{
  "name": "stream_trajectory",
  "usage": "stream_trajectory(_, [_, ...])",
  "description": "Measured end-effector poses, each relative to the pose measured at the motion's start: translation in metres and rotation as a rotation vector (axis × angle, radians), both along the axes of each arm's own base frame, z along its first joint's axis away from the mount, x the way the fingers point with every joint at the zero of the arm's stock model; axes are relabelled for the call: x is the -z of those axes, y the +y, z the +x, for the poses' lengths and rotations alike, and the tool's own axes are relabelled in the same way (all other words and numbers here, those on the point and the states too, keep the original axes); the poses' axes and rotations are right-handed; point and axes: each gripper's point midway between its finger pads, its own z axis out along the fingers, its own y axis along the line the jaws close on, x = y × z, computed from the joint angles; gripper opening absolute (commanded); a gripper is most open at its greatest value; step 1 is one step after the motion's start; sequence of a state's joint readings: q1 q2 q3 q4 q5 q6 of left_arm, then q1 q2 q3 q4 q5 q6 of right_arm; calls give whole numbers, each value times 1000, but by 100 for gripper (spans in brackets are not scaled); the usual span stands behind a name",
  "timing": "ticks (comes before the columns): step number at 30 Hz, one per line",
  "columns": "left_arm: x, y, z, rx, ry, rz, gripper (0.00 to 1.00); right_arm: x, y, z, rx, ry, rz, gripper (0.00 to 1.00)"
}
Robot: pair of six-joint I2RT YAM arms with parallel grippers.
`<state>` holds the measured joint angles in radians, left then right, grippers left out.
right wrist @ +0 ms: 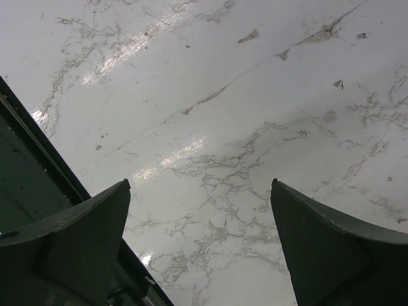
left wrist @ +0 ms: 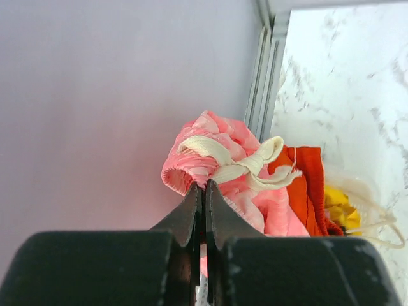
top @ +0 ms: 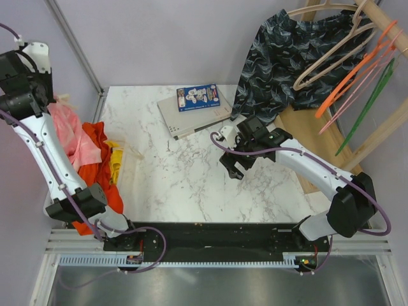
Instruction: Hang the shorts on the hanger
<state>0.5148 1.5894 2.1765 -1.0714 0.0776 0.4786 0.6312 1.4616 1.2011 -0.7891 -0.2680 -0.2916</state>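
Note:
The salmon-pink shorts (top: 67, 131) hang at the far left of the table, lifted above a pile of clothes. My left gripper (top: 55, 102) is shut on their elastic waist. In the left wrist view the gripper (left wrist: 204, 185) pinches the gathered waistband of the shorts (left wrist: 213, 143) just below the pale drawstring (left wrist: 237, 164). The pale beige hanger (top: 326, 60) hangs on the wooden rack at the far right. My right gripper (top: 233, 167) is open and empty over the middle of the marble table (top: 172, 185); its wrist view (right wrist: 201, 185) shows only bare marble (right wrist: 223, 95).
An orange-red garment (top: 97, 159) and a yellow item (top: 115, 162) lie below the shorts at the left edge. A flat box with a blue booklet (top: 194, 108) lies at the back. Dark navy shorts (top: 287, 57), an orange hanger (top: 357, 73) and a green hanger (top: 368, 105) hang on the rack.

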Motion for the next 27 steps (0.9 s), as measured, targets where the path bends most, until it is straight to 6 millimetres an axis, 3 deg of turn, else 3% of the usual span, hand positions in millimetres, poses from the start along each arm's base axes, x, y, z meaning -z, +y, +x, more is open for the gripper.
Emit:
stream_trajectory(7, [-107,-55,6,99,-281,123,2,-2,0,0,1,-7,4,98])
stream_trajectory(14, [-188,-98,15,156,-583,188,2,-2,-2,2,9,-16,-6,98])
stream_trajectory(17, [-214,-138,17,251,-694,168,2,-3,-4,4,17,-23,-12,98])
stream_trajectory(21, [-246,-220,12,458,-833,100,2,-12,-2,11,30,-44,2,98])
stream_trajectory(27, [-267,-300,-11,725,-941,-35,2,-29,-4,26,70,-69,43,98])
